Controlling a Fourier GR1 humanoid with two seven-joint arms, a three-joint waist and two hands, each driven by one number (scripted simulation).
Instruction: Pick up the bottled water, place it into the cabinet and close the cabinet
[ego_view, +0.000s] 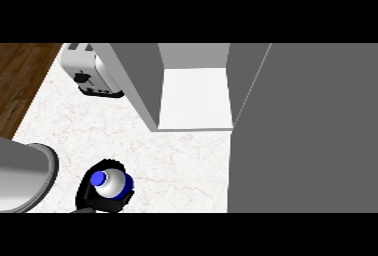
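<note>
Bottle in hand, cabinet open and waiting

Bottle (111, 184): white body with a blue cap, seen from above, low on the left side of the counter (177, 155). Black fingers of one hand (94, 196) curl round its sides and base, so you have it held. The forearm barely shows at the lower edge, so you cannot tell from this view which arm it belongs to; its place on the left suggests the left hand. No other hand shows.

Cabinet (193, 97): open, with a pale shelf floor facing you, up and to the right of the bottle and well apart from it. Its grey door (303, 130) stands swung out along the right side.

Toaster (92, 70): at the far left of the counter, beside the cabinet's left wall.

Container (26, 175): round and metal, standing at the left edge, just beside the held bottle.

Step in hand, as you should judge it: the pick-up is done and the carry is due. Your next move calls for taking the bottle up and right, clear of the cabinet's left wall, and setting it on the shelf; only after that does the door need swinging closed.
</note>
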